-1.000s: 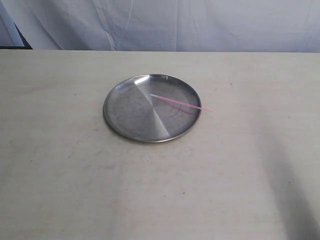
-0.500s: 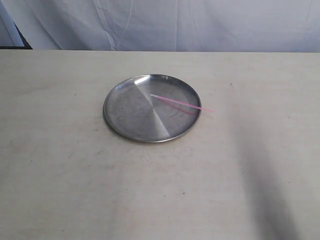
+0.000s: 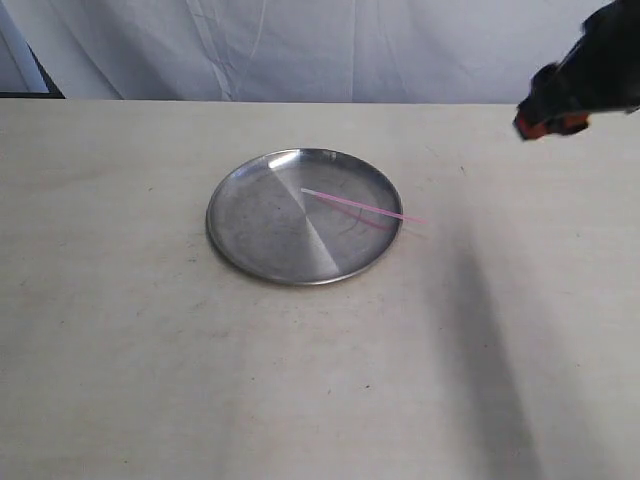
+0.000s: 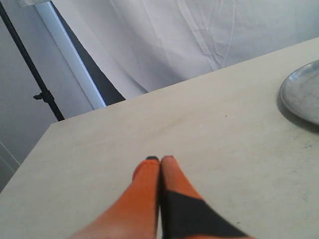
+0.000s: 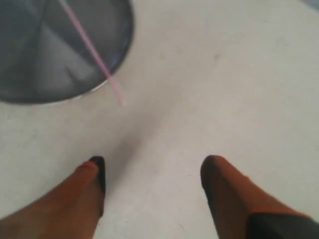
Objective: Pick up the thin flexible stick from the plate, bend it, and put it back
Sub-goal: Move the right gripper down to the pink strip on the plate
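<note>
Newly arrived at the exterior view's upper right, the right gripper (image 3: 552, 120) begins its reach while the thin flexible stick (image 3: 362, 207) lies untouched across the plate (image 3: 255, 225), tip jutting past the rim. Left wrist view: the left gripper (image 4: 159, 160) hangs pinched closed, empty, well off the plate. Right wrist view: fingers (image 5: 89, 184) spread wide, holding nothing, still well away from that tip, where they must next close.
</note>
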Robot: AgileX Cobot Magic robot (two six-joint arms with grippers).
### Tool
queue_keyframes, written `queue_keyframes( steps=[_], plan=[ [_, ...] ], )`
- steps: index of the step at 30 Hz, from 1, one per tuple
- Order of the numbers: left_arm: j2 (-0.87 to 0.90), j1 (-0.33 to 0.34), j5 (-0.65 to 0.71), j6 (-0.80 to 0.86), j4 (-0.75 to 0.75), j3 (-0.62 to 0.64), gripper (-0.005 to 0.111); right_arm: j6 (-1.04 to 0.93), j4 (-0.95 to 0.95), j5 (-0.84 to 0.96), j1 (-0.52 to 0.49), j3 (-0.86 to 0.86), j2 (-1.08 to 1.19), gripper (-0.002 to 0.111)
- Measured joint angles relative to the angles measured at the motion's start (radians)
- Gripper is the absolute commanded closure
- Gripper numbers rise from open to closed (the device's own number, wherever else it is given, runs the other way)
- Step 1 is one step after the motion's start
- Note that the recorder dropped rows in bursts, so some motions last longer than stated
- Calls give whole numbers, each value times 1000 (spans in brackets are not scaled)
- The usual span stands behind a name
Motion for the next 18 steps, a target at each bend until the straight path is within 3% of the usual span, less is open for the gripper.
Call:
queue_keyframes(
  steps=[6, 11, 18],
  plan=[
    [0, 0, 0, 0, 0, 0, 106, -281, -45, -35, 151, -13, 249, 50],
    [0, 0, 0, 0, 0, 0, 106, -296, -196, -145, 227, -13, 366, 50],
    [0, 0, 0, 0, 0, 0, 106, -291, -259, -264, 234, -13, 412, 50]
  ],
)
